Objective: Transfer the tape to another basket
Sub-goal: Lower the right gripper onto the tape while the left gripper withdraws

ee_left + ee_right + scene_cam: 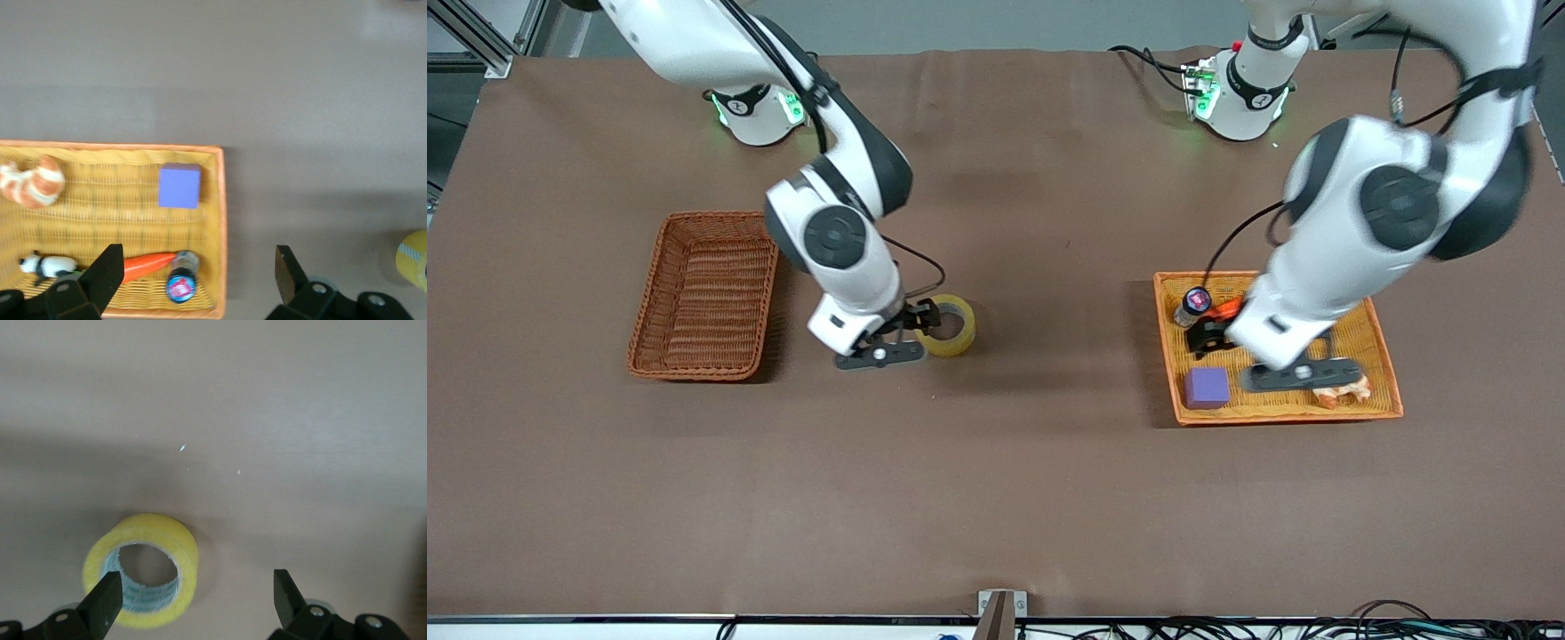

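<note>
The tape, a yellowish ring, lies flat on the bare table between the two containers, closer to the basket. That dark reddish-brown woven basket stands toward the right arm's end and holds nothing. My right gripper hangs open just over the tape's edge. In the right wrist view the tape sits under one finger, and the right gripper holds nothing. My left gripper is open above the orange tray, gripping nothing.
The orange-yellow tray toward the left arm's end holds a purple block, a small bottle, an orange carrot, a panda figure and a croissant. The tape shows at this view's edge.
</note>
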`<action>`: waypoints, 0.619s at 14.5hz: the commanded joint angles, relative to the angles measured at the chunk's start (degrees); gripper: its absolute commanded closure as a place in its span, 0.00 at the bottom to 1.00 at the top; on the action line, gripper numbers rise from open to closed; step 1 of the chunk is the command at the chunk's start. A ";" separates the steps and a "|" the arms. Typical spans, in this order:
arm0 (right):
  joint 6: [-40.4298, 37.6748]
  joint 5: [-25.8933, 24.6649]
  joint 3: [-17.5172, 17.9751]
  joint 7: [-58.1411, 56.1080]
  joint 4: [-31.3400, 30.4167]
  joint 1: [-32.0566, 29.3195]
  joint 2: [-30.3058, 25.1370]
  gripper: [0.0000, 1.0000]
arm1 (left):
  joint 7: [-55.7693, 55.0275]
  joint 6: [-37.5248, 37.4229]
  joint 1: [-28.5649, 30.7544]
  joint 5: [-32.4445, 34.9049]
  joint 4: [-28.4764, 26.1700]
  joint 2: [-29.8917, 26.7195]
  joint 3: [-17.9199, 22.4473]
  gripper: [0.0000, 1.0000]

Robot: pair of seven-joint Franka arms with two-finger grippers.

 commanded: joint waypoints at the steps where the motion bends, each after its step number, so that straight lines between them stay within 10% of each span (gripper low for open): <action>1: 5.13 -2.06 0.01 0.57 -4.92 0.58 0.02 0.00 | 11.31 -3.34 0.57 -2.58 -4.02 -7.15 4.47 0.00; 9: 6.91 -5.22 0.01 0.66 -5.46 3.75 5.65 0.00 | 26.04 -5.90 4.01 -2.58 -12.88 -21.82 10.63 0.00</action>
